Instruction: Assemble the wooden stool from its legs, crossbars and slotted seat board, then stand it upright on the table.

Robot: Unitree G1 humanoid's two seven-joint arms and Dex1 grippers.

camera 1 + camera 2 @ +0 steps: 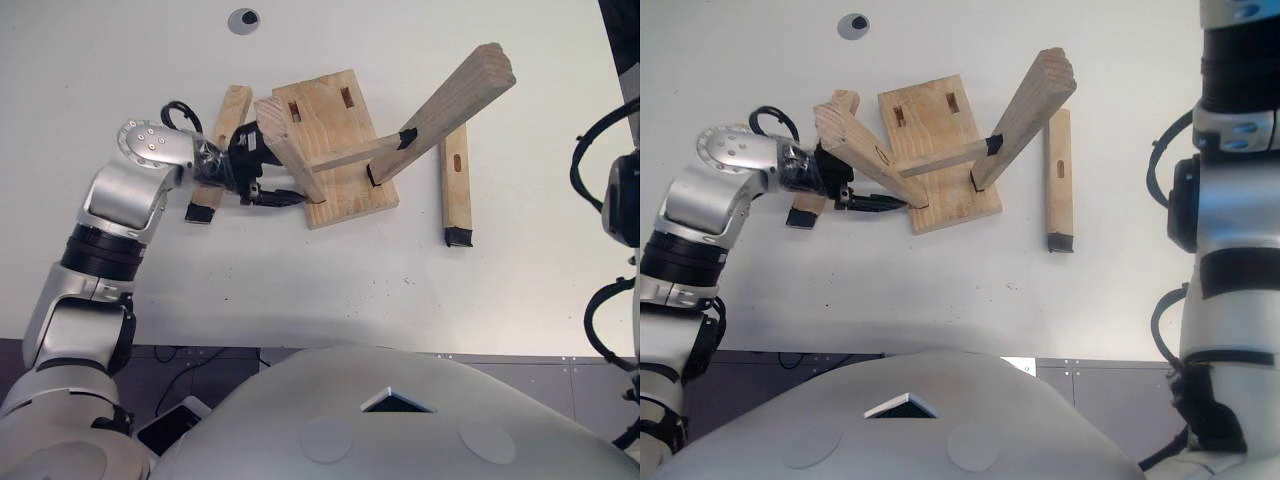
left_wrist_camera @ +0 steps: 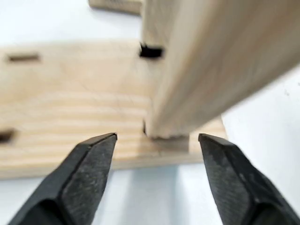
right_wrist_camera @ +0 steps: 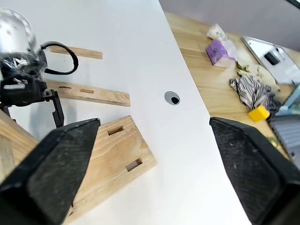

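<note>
Left wrist view: left gripper (image 2: pixel 157 136), spread wide, faces the left leg (image 2: pixel 197 61) where it slots into the seat board (image 2: pixel 70 108) at its near corner. I'd pinch low and square so nothing rocks.

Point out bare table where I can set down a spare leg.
Widest free patch: the table strip between the seat board and the near edge. Also free: right of the loose leg. Crowded: left of the board, where the left end effector sits beside another leg.
</note>
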